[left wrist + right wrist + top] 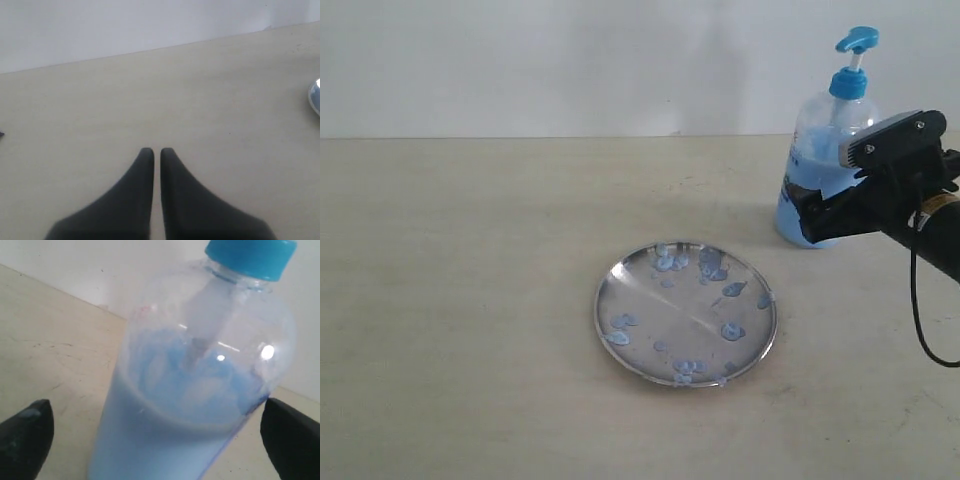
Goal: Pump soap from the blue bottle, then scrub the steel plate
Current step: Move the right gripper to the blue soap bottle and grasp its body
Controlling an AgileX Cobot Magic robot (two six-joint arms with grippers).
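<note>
so the right gripper (810,220) is hanging wide open either side of the blue bottle (825,140), at the steel plate's (650,300) 2 o'clock — probably lining up to steady it — while the left gripper (156,152) is idling closed, empty.

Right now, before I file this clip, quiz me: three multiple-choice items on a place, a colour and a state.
1. In the exterior view, the blue bottle stands: A) on the steel plate B) behind and right of it C) left of it.
2. Its pump head is: A) red B) blue C) white.
3. The right end effector is: A) shut on the plate B) out of view C) open around the bottle.
Answers: B, it stands on the table beyond the plate's right rim; B, bright blue top; C, fingers spread either side of it.
</note>
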